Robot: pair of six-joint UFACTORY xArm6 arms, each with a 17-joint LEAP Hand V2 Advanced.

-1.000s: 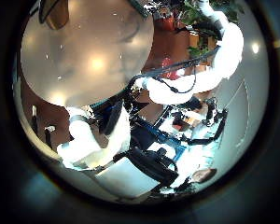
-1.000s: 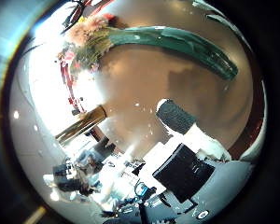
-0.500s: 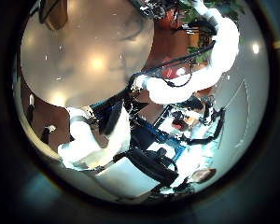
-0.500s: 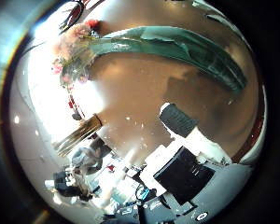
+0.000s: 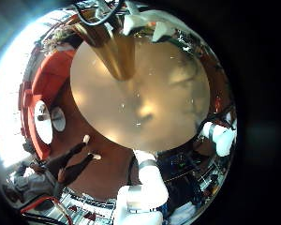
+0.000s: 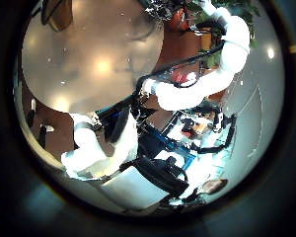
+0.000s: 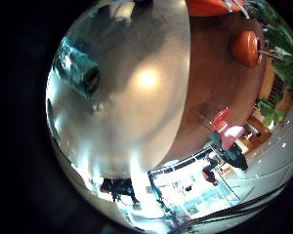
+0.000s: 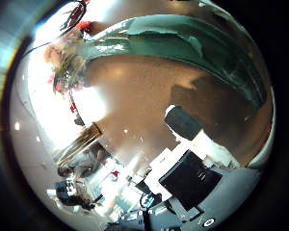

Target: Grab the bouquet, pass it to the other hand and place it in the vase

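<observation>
In the right thumb side palm view the bouquet (image 8: 164, 43) lies flat on the round table (image 8: 144, 96), its flowers (image 8: 65, 63) at one end of a long paper wrap. It fills much of that view, so it is close under my right hand (image 8: 197, 135), whose finger is straight and holds nothing. The right little finger side palm view shows one end of the wrap (image 7: 78, 66). The tall vase (image 8: 75, 144) stands upright on the table beyond the flowers; it also shows in the left little finger side palm view (image 5: 110, 52). My left hand (image 6: 104, 148) hangs relaxed and empty over the table.
The left thumb side palm view shows the right arm (image 6: 212, 69) reaching over the table's far side. Chairs (image 5: 47, 117) stand on the floor round the table. The table edge (image 7: 181, 107) drops to bare floor.
The bouquet has grown larger in the right thumb side palm view: my right hand has come closer to it. In the left thumb side palm view the right arm has shifted slightly.
</observation>
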